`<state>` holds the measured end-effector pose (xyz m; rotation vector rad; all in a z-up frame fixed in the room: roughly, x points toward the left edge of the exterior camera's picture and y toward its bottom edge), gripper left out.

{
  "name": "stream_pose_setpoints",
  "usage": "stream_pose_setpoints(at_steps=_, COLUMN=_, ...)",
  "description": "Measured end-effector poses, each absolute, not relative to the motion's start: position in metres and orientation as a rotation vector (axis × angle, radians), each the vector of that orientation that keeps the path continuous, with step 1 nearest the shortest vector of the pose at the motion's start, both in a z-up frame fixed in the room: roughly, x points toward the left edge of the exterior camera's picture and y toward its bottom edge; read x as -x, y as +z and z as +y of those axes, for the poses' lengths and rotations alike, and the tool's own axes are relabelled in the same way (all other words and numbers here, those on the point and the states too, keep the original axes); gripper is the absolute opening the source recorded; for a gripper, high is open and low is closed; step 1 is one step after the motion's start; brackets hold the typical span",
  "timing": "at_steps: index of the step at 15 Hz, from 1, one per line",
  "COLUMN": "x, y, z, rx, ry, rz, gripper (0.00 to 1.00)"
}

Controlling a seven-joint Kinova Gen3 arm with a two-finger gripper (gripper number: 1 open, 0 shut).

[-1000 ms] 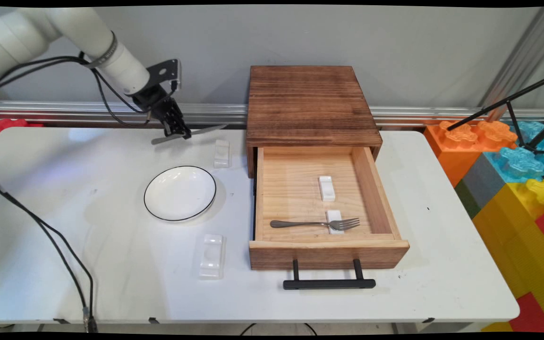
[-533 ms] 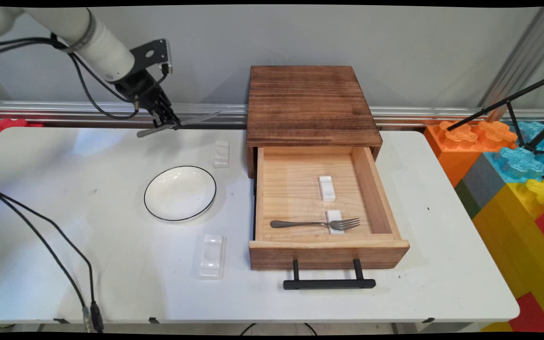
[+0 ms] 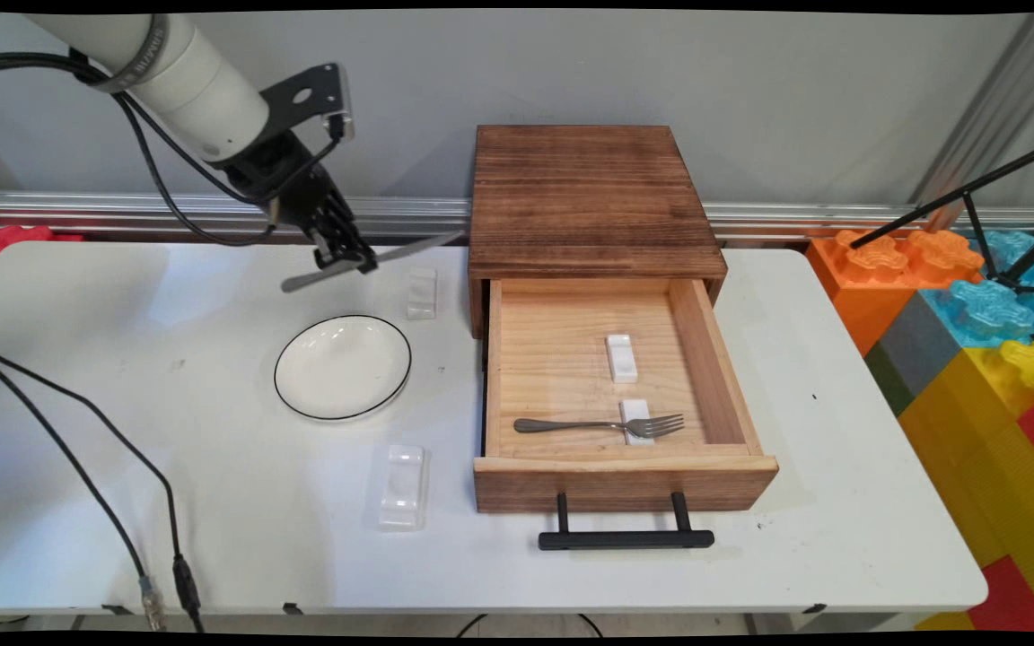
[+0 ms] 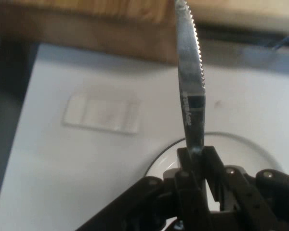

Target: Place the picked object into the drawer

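Between our hand's point(image 3: 348, 259) closed fingers we grip a knife point(image 3: 373, 261) by its middle, clear above the bench point(image 3: 212, 556), plate point(image 3: 343, 367) below and white rest point(image 3: 421, 292) just ahead; gripped so narrowly, it could pivot and drop

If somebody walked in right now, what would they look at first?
Probably the knife pinched in the end effector, held in the air above the table's far left part, just beyond the white plate. Next comes the brown wooden box in the middle, with its drawer pulled open and a fork lying inside.
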<state>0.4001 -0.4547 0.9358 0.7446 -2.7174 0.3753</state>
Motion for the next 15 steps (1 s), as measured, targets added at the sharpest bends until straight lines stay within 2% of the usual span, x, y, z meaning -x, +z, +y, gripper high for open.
stream_pose_setpoints(at_steps=6, x=-0.323, y=0.949, z=-0.433, rx=-0.638, ry=0.343, rz=-2.632, gripper=0.0)
stream_pose_setpoints(at_steps=15, x=-0.253, y=0.932, z=-0.453, rx=-0.468, ry=0.327, rz=-2.58, gripper=0.0)
